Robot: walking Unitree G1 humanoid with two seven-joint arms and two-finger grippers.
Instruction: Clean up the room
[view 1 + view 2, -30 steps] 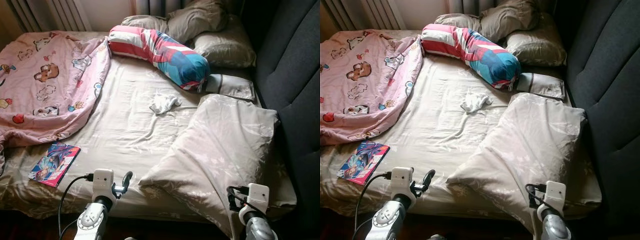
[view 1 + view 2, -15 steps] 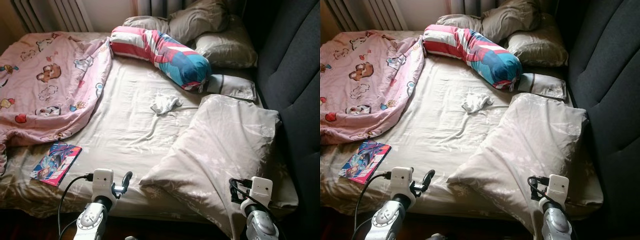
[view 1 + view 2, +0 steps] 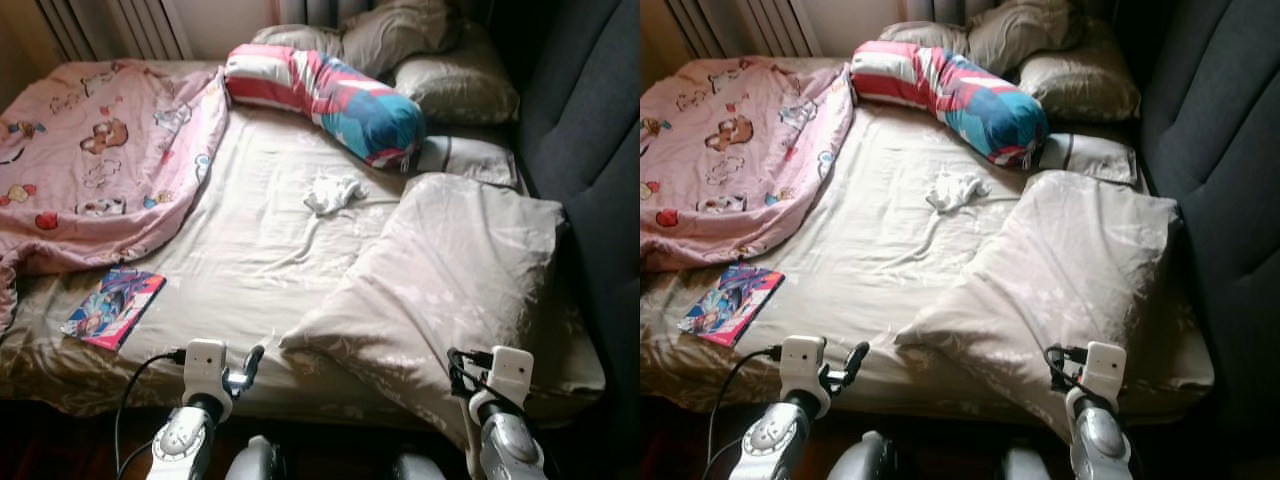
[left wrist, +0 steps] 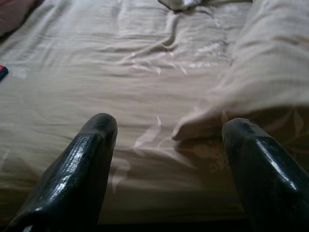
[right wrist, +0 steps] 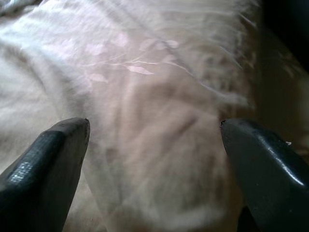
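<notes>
Approach to the unmade bed [image 3: 250,260], nothing yet grasped
Left gripper [image 4: 164,164] and right gripper [image 5: 154,164] both spread; next move likely calls for reaching the beige pillow [image 3: 450,280]

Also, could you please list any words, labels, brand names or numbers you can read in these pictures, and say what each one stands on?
None can be read.
Colourful book at the near left of the bed: its cover has printed artwork, and any title is too small and blurred to read.
Pink blanket: cartoon bears and shapes, no legible lettering.
Striped bolster pillow: bands of colour, no words made out.
</notes>
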